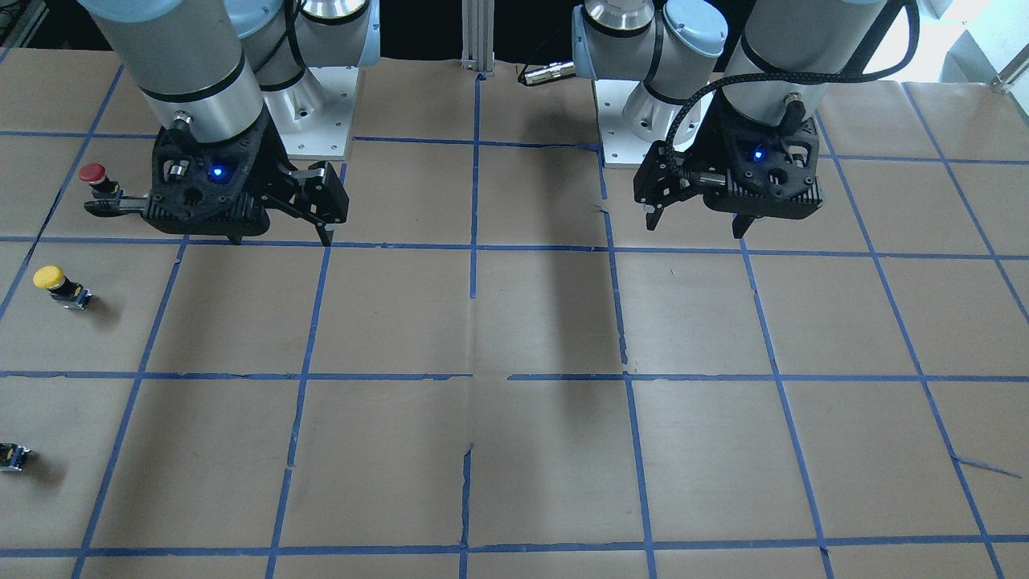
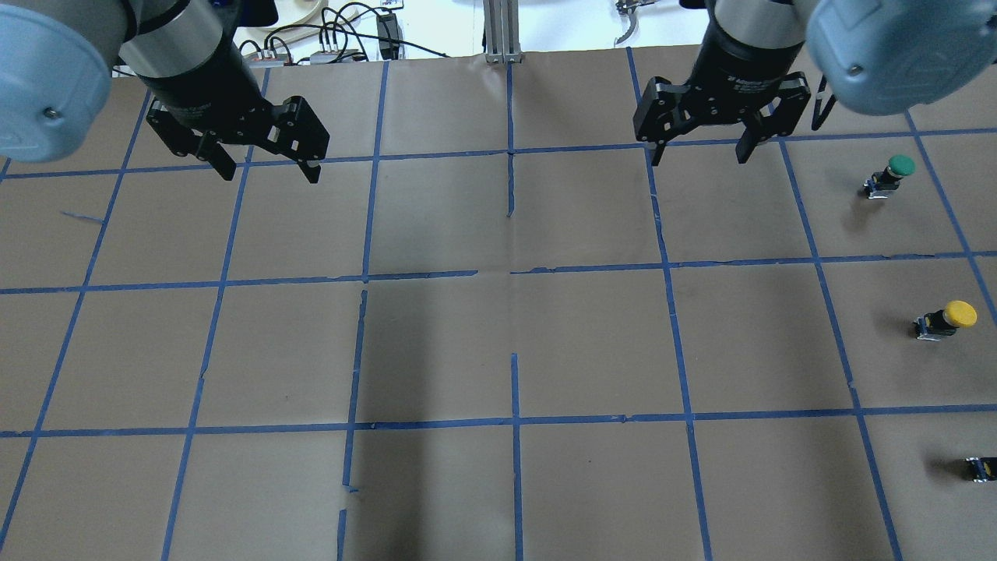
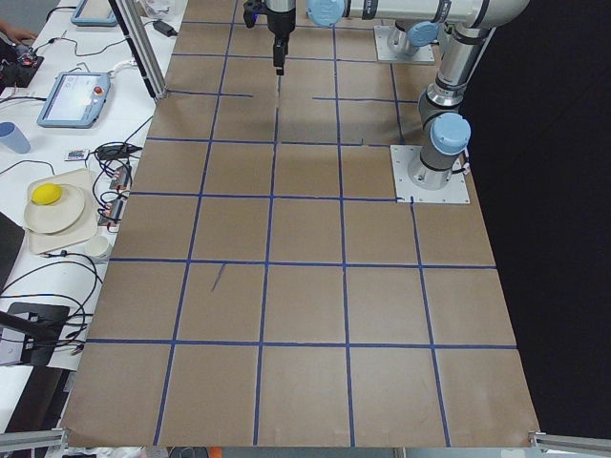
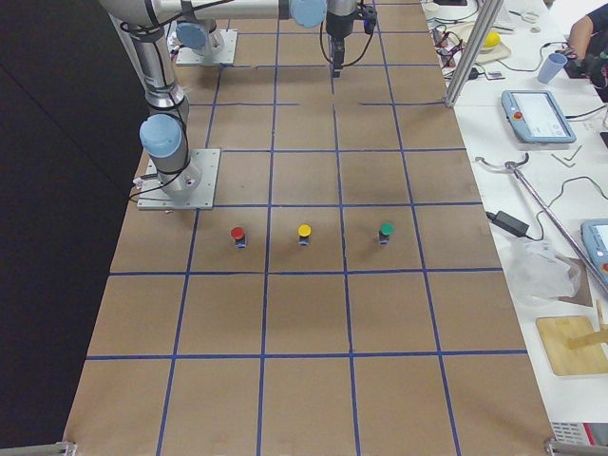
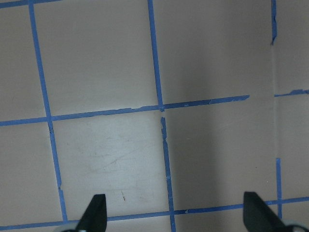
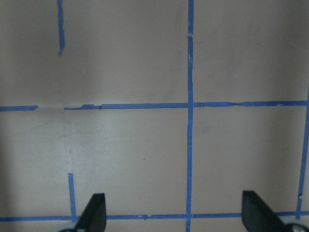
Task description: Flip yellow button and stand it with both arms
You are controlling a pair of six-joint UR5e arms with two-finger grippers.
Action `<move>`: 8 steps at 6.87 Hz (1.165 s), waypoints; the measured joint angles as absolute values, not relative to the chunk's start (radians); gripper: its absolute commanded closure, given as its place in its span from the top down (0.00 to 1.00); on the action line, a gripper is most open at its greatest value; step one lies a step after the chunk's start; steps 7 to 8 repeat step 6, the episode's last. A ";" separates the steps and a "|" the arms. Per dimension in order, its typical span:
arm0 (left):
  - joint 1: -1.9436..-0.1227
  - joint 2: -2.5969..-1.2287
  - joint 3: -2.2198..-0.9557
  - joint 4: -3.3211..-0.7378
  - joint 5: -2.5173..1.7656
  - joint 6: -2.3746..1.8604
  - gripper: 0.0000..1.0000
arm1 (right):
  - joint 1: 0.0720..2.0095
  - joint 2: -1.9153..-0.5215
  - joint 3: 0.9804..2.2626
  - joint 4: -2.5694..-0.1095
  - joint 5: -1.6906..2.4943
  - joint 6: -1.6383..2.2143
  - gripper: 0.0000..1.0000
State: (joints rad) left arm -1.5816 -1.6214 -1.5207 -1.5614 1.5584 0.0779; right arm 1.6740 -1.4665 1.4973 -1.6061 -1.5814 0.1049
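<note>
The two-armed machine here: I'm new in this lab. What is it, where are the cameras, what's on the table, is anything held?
A two-armed robot. Two cameras look down from behind and in front, two from the ends of the table, two sit on the wrists. The left gripper and right gripper, two-finger claws, hang open, holding nothing. The table is brown paper gridded with blue tape. Toward the robot's right sit a red button, a yellow button and a green button.
</note>
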 measured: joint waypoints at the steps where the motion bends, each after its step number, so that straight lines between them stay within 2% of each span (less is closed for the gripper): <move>1: -1.582 -1.620 -1.521 -1.562 1.554 0.077 1.00 | 1.683 -1.466 1.500 -1.607 -1.607 0.108 1.00; 8: -1.584 -1.608 -1.517 -1.564 1.520 0.048 1.00 | 1.685 -1.484 1.500 -1.607 -1.610 0.109 1.00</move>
